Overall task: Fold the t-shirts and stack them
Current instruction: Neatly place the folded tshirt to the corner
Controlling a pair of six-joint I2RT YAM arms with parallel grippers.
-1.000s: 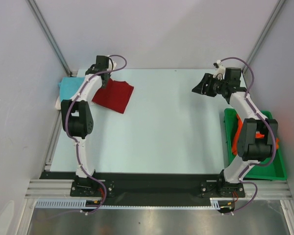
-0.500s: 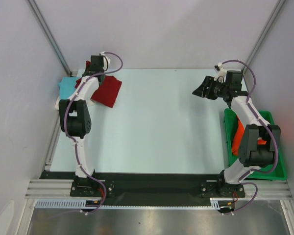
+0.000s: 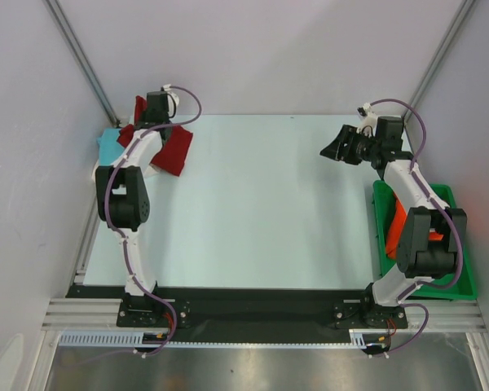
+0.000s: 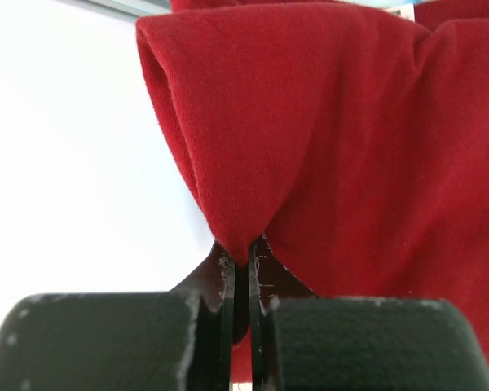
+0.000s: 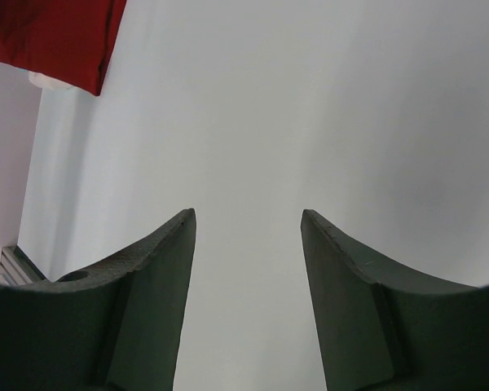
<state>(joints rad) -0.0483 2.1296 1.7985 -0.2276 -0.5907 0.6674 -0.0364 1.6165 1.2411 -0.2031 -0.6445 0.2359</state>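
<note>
From where I stand, the left fingers (image 4: 226,281) are clamped tight on a fold of the dark red t-shirt (image 3: 173,149) over the far-left corner of the desk (image 3: 261,204). The shirt hangs bunched, its long axis slanting from that corner toward the near right, just beside the turquoise t-shirt (image 3: 110,145). The right fingers (image 5: 155,285) stand apart, holding nothing, and point left above the far-right of the desk.

The pale table (image 3: 261,204) is carrying a green tray (image 3: 448,285) along its right edge. Well apart from the tray, at the far left corner, a turquoise t-shirt (image 3: 110,147) is lying with a cream t-shirt (image 3: 97,170) showing beside it. A dark red t-shirt (image 3: 173,155) is drooping toward the surface on their tray-ward side.
</note>
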